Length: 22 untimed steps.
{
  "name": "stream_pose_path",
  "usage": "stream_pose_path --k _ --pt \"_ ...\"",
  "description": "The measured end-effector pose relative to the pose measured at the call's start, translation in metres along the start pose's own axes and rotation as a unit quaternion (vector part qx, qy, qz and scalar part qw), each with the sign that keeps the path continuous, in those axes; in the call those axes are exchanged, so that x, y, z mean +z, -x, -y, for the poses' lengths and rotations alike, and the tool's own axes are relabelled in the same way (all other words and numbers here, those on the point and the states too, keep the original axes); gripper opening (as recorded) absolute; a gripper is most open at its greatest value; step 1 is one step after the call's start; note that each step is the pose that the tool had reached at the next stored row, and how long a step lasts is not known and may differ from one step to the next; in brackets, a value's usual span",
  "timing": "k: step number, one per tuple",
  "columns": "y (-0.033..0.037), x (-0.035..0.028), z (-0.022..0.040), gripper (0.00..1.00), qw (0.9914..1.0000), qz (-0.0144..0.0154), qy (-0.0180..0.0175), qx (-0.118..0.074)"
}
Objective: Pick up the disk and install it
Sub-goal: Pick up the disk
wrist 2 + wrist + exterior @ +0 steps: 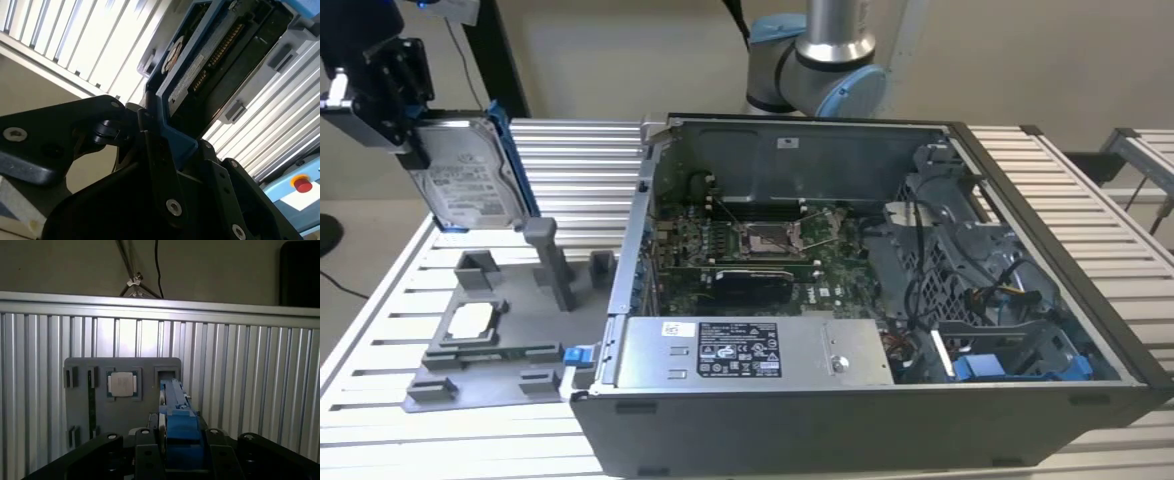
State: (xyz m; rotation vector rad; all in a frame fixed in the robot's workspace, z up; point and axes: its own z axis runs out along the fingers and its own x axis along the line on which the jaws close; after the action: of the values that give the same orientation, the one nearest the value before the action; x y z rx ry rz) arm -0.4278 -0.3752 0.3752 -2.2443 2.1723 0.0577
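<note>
In the exterior view the disk (464, 185), a silver hard drive with a white label in a blue bracket, hangs upright in the air above the grey fixture (494, 345) at the exterior view's left. My gripper (416, 140) is shut on its upper edge. In the second wrist view the black fingers (150, 145) clamp the blue bracket of the disk (200, 70). The first wrist view looks down along the disk (179, 412) held in the gripper (180, 442), over the fixture (120, 407).
The open computer case (947, 140) fills the middle and the exterior view's right, with a motherboard (761, 240), a grey power supply box (747, 350) and a drive cage (987, 300). A small silver chip (471, 320) (122, 383) lies on the fixture. The arm's base (827, 50) stands behind the case.
</note>
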Motion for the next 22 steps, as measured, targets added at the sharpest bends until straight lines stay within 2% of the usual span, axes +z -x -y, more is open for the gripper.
stream_pose_path --k 11,22 --pt "0.0003 -0.008 -0.0001 0.0 1.0 0.0 0.0 0.0" --pt "0.0008 -0.0228 -0.0002 0.0 1.0 0.0 0.0 0.0"
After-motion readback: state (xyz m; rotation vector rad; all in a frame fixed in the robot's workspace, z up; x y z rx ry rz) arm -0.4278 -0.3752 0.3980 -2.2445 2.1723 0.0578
